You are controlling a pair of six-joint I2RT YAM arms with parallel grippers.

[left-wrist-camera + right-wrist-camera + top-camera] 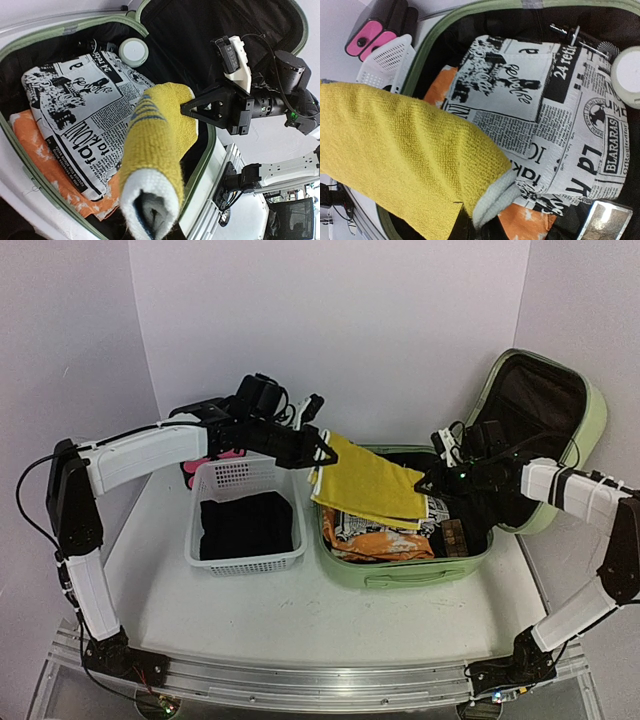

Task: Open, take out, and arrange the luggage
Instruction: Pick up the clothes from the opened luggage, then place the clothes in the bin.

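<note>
Green hard-shell luggage (400,575) lies open on the table (300,625), right of centre, its black-lined lid propped upright toward the right-hand wall. Packed in the lower half are a newspaper-print cloth (85,125) on top of an orange cloth (385,545), with a round white cap (133,51) tucked near the hinge side.

Above the open case, a yellow towel (370,480) hangs stretched between the two arms. The left gripper (322,452) has its fingers pressed together on the towel's end near the case's left rim. The right gripper (428,482) is pinched on the opposite corner, over the middle of the case. The towel sags slightly and hides part of the printed cloth from above.

Just beside the luggage on the left stands a white perforated basket (245,562) holding a folded black cloth (245,525). Behind the basket, by the back wall, sits a small black drawer box (377,30) with pink fronts.
</note>
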